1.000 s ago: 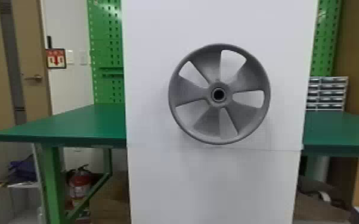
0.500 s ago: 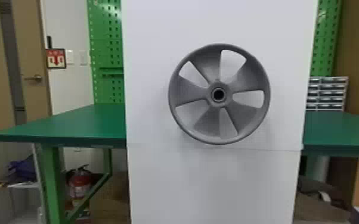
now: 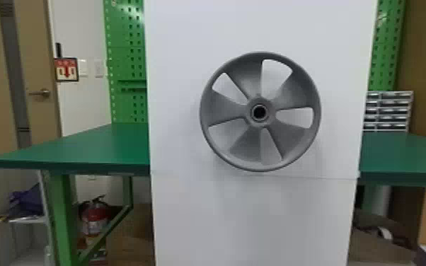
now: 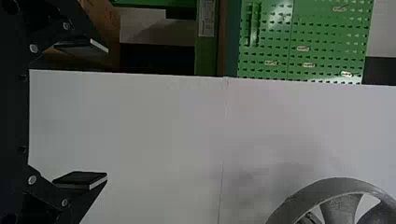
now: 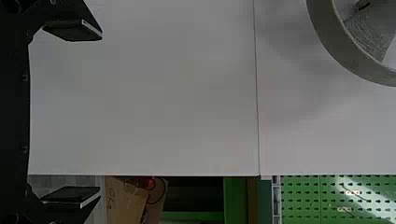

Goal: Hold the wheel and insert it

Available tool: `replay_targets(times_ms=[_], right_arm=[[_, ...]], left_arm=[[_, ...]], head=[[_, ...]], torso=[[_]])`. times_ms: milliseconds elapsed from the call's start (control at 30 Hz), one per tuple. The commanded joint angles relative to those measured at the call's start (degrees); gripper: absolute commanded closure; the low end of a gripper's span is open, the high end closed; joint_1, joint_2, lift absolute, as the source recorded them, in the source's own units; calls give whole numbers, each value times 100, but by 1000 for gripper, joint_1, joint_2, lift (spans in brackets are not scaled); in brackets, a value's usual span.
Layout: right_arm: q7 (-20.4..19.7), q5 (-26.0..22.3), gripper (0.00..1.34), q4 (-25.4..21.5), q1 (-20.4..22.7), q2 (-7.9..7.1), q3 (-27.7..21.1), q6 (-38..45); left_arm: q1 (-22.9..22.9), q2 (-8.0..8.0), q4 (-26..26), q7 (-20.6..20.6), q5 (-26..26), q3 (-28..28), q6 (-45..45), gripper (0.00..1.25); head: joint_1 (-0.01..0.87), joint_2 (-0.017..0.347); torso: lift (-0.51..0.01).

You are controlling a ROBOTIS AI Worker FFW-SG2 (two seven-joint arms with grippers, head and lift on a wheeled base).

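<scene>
A grey spoked wheel (image 3: 235, 143) stands upright against the white panel (image 3: 187, 212), its round hub with a dark centre hole facing the head camera. The left wrist view has my left gripper (image 4: 106, 112) with its two fingers wide apart and nothing between them; part of the wheel (image 4: 338, 210) is well beyond the fingertips. Spread even wider, my right gripper (image 5: 101, 115) holds nothing in the right wrist view, and the rim of the wheel (image 5: 327, 39) lies some way past its fingers. Neither gripper touches the wheel.
Green tables (image 3: 92, 145) flank the panel on both sides, with green pegboard (image 3: 125, 63) behind. Small drawers (image 3: 389, 109) stand at the back right. A fire extinguisher (image 3: 95, 217) is under the left table, near cardboard boxes (image 3: 131, 247).
</scene>
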Motion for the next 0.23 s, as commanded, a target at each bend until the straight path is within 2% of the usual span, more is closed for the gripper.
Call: replay_targets(times_ms=[0, 200], right_arm=[[0, -5, 130, 0, -8, -10, 7, 0], [0, -5, 130, 0, 0, -1, 7, -18]], left_arm=[[0, 0, 1, -2, 3, -1, -35, 317], [9, 0, 1, -10, 12, 17, -79, 317]], head=[[181, 98], [181, 98]], torso=[[-494], [-494]])
